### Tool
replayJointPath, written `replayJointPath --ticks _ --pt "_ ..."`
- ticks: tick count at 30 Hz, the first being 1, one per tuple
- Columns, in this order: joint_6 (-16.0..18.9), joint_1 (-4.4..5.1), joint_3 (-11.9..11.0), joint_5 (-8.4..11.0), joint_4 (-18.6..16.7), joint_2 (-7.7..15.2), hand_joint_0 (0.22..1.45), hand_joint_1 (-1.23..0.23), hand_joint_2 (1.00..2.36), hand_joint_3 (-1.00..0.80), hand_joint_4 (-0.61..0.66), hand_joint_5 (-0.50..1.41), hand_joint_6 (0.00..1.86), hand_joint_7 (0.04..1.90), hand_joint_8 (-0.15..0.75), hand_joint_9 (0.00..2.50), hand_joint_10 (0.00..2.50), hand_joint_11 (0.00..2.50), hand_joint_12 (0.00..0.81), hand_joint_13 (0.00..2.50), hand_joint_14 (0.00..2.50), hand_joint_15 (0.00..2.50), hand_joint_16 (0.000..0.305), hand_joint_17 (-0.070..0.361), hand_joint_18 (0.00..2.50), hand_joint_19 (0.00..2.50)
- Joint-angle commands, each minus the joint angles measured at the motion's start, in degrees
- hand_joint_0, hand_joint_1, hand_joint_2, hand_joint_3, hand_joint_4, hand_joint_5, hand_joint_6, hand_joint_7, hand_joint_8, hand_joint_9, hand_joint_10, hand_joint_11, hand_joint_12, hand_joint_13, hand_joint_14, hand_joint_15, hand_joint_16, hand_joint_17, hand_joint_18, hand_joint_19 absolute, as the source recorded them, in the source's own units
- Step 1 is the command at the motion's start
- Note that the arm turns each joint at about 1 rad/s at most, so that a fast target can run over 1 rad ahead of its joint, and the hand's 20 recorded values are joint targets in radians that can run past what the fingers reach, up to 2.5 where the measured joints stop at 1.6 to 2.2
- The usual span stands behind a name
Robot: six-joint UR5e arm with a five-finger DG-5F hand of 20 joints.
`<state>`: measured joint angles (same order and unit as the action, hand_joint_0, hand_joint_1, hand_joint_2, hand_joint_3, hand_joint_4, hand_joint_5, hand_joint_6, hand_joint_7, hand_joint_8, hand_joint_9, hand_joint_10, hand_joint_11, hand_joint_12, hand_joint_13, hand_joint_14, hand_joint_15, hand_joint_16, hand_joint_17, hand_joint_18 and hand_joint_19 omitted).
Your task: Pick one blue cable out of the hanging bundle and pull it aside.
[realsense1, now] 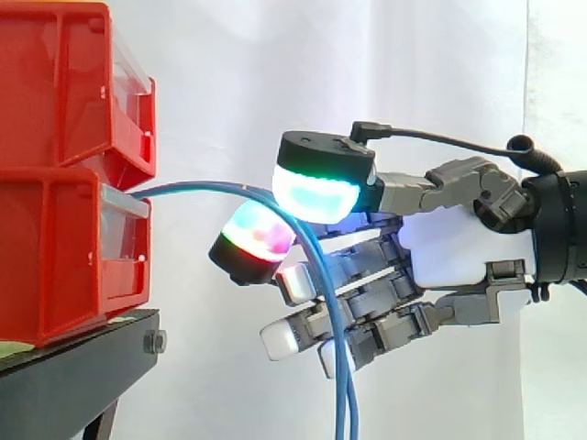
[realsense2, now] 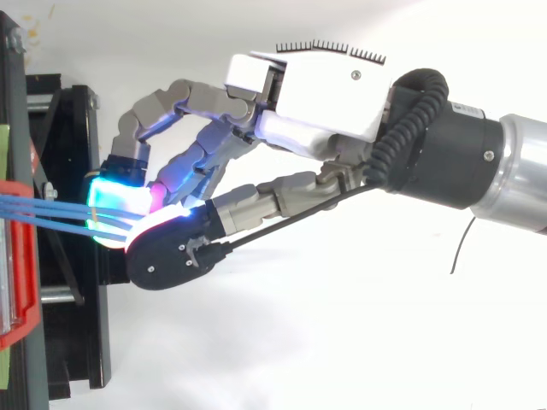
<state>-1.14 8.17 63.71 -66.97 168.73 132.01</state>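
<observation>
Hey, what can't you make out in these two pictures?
Lower ends of the blue cables: side view, cut off by the bottom edge.
Their start inside the lower red bin: side view, hidden by its side wall.
Whether the hand holds one: top view, glow hides contact.

Thin blue cables (realsense1: 344,385) leave the side view's bottom edge (ends unseen), their origin hidden inside the stacked red plastic bins (realsense1: 64,229), themselves cropped at left.
</observation>
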Motion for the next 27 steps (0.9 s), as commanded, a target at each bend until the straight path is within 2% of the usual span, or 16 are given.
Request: replayJointPath --ticks 1,4,7,9,11,13,17,22,27 --pt "0.00 0.00 0.01 0.00 0.02 0.00 0.79 -0.91 1.00 -0.47 -0.10 -0.21 0.93 0.87 0.228 1.01 0.02 0.70 0.342 0.81 0.02 0.45 0.043 0.098 0.83 0.58" --pt "0.00 0.00 0.01 0.00 0.02 0.00 0.75 -0.91 1.00 -0.46 -0.04 -0.20 0.92 0.87 0.236 1.01 0.02 0.69 0.345 0.81 0.02 0.45 0.044 0.099 0.84 0.58" --pt "0.00 0.00 0.01 0.00 0.02 0.00 0.73 -0.90 1.00 -0.46 -0.05 -0.20 0.92 0.88 0.244 1.02 0.02 0.69 0.348 0.82 0.02 0.46 0.044 0.100 0.83 0.58" --pt "0.00 -0.09 0.01 0.00 0.02 0.00 0.76 -0.91 1.01 -0.43 -0.10 -0.20 0.92 0.91 0.238 1.02 0.02 0.70 0.347 0.82 0.02 0.45 0.044 0.100 0.83 0.58" --pt "0.00 0.00 0.01 0.00 0.02 0.00 0.79 -0.91 1.01 -0.42 -0.09 -0.21 0.92 0.90 0.223 1.00 0.02 0.70 0.348 0.81 0.02 0.46 0.044 0.099 0.83 0.58" --pt "0.00 0.00 0.01 0.00 0.02 0.00 0.80 -0.91 1.00 -0.46 -0.05 -0.21 0.92 0.80 0.207 0.96 0.02 0.69 0.347 0.81 0.02 0.45 0.044 0.099 0.83 0.58" --pt "0.00 -0.09 0.01 0.00 0.02 0.00 0.72 -0.95 1.00 -0.50 0.01 -0.23 0.90 0.74 0.224 0.90 0.02 0.68 0.349 0.80 0.02 0.46 0.045 0.101 0.85 0.55" --pt "0.00 -0.09 0.01 0.00 0.02 0.00 0.53 -1.00 1.00 -0.50 0.11 -0.25 0.90 0.70 0.277 0.82 0.02 0.71 0.394 0.79 0.02 0.48 0.052 0.117 0.86 0.58" --pt "0.00 -0.18 -0.08 0.00 0.02 0.00 0.48 -0.94 1.00 -0.50 0.15 -0.25 0.90 0.67 0.299 0.80 0.01 0.72 0.418 0.78 0.02 0.49 0.057 0.128 0.88 0.59"
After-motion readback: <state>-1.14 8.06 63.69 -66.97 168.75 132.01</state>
